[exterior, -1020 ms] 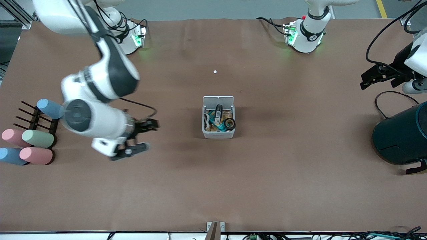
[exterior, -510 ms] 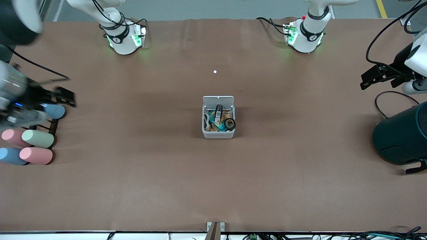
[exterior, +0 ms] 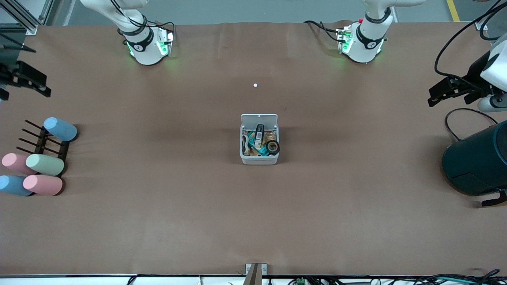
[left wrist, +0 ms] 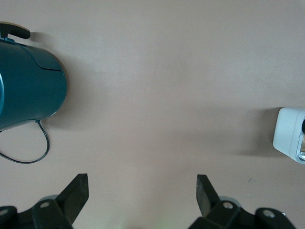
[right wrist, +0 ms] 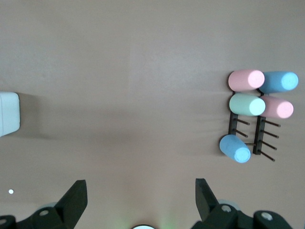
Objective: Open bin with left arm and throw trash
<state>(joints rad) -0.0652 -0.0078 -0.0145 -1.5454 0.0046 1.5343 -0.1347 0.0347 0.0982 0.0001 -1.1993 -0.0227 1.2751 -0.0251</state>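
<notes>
With trash already inside, the bin (exterior: 259, 139) sits open between both claws.
Left claw (exterior: 449, 90) and right claw (exterior: 24, 80), both spread empty: the left stays still, the right moves up and away.

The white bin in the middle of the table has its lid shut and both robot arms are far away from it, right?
Not quite. The white bin has its lid open: the front view shows the trash lying inside it. The rest holds: the left gripper and the right gripper are at their own ends of the table, jaws open.
</notes>
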